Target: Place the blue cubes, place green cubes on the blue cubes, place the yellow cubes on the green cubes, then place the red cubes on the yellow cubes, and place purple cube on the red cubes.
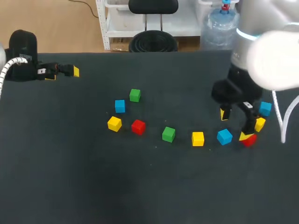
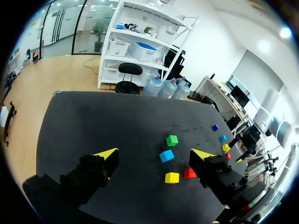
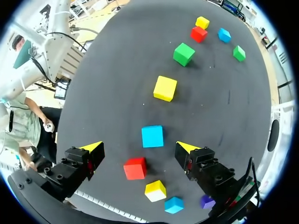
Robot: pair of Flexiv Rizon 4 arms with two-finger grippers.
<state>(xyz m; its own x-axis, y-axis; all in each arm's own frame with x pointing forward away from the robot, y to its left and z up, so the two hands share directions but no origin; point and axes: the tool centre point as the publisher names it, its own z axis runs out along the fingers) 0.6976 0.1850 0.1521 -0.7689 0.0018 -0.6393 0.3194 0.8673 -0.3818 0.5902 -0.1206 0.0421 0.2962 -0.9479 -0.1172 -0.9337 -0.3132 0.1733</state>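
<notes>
Left pincer: spread wide, holding nothing, at the far left edge of the surface, well apart from every cube.
Left group: ahead of the left pincer lay the left green cube, left blue cube, left yellow cube and left red cube, near one another but not touching.
Middle row: the middle green cube and middle yellow cube lay between the left group and the right pincer, each on its own.
Right pincer: spread wide, holding nothing, its fingers pointing down at the surface.
Middle blue cube: on the surface under the gap between the right pincer's fingers, touching neither.
Right red cube: under the right pincer, just behind its fingertips. From the head view a finger cut off part of it.
Right yellow cube: just beside the red one. From the head view it was hard to tell from a yellow fingertip.
Right blue cube: just beyond the yellow one, further under the wrist.
Purple cube: beside the right blue cube, half hidden behind a finger of the right pincer.
Right arm: covered the surface's right corner in the head view.
</notes>
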